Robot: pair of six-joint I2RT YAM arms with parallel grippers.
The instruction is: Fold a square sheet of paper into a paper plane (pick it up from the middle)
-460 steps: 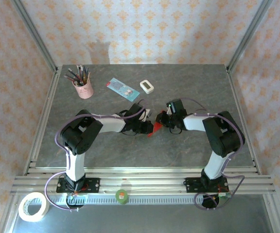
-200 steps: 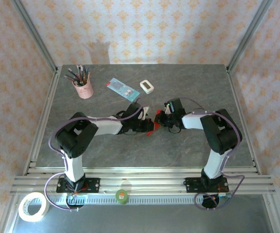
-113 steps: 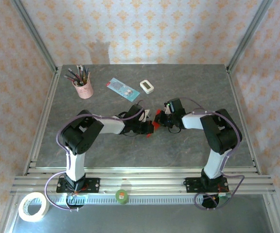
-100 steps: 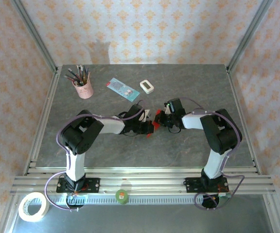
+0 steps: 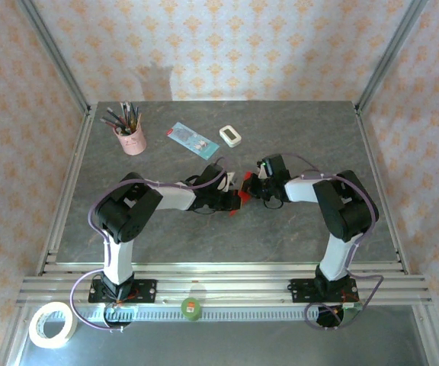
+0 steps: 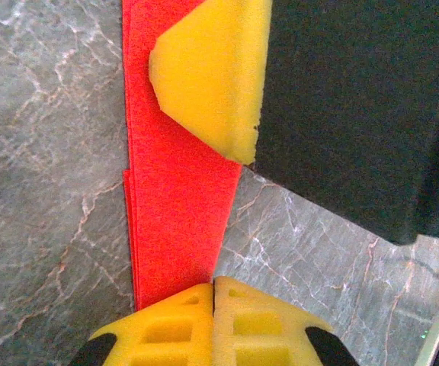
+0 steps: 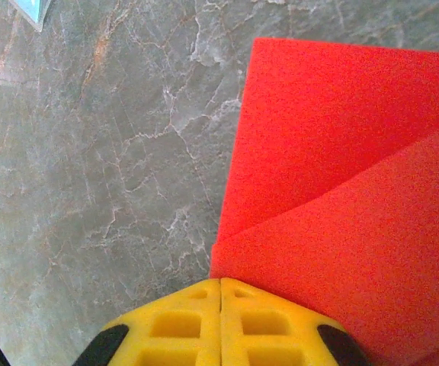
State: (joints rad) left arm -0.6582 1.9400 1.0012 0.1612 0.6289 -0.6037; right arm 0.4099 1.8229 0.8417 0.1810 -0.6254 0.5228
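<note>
Closed in since a couple of seconds ago: less of the red paper (image 5: pixel 239 200) on show from above now, tucked tight between the left gripper (image 5: pixel 233 198) at its 9 o'clock and the right gripper (image 5: pixel 251 191) at its 2 o'clock, near the middle of the table (image 5: pixel 296 130). Probably a crease being pressed or a fold passed across, with the sheet already down to a narrow layered strip and no dart shape yet. Pinched shut on the paper at both ends, yellow pads meeting with no gap: narrow tip caught at 6 o'clock in the left wrist view, a layered corner caught at 6 o'clock in the right wrist view. Hard to tell whether lying on the table or held just off it. Reached inward from both sides, forearms low and nearly level, elbows bowed out toward 9 and 3 o'clock, wrists almost nose to nose.
</note>
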